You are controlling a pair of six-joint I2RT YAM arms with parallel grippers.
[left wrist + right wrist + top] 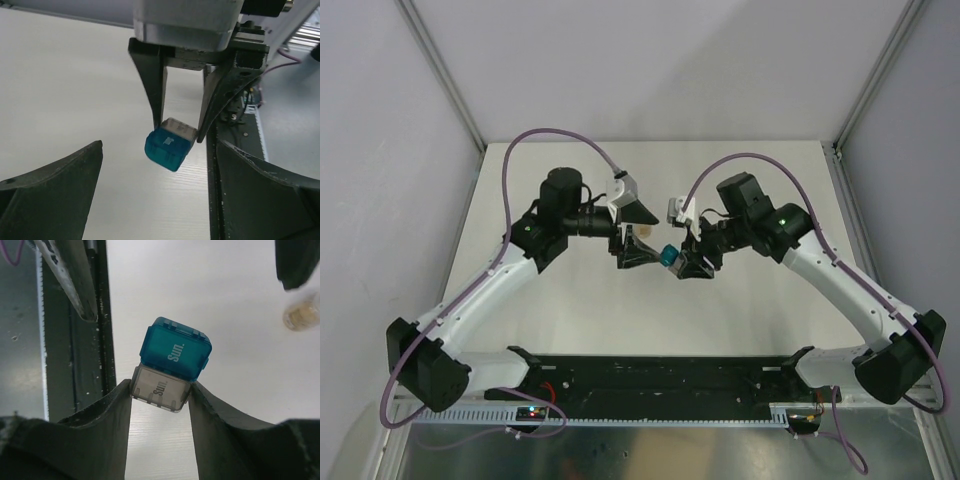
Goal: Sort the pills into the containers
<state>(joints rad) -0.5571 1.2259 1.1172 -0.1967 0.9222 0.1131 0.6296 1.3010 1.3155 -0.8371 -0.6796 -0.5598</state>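
- One white table (620,330) carries everything, and we see both arms reach in from the near edge to meet over its middle.
- On the right of that meeting point, the right gripper (160,387) has its fingers closed on the grey flap end of the teal box (175,347). It seems to hold the box off the table with the teal half jutting toward the other arm. We judge this offers the box up so it can be worked open.
- Facing it from the left, the left gripper (640,250) has its fingers spread fully and grips nothing. The box is just ahead of its tips.
- Slightly farther and left of the box, the amber vial (301,315) rests on the table beside a left fingertip. It is too blurred for us to tell whether it is capped.
- We can make out no pills, so we judge the sorting itself has not begun.
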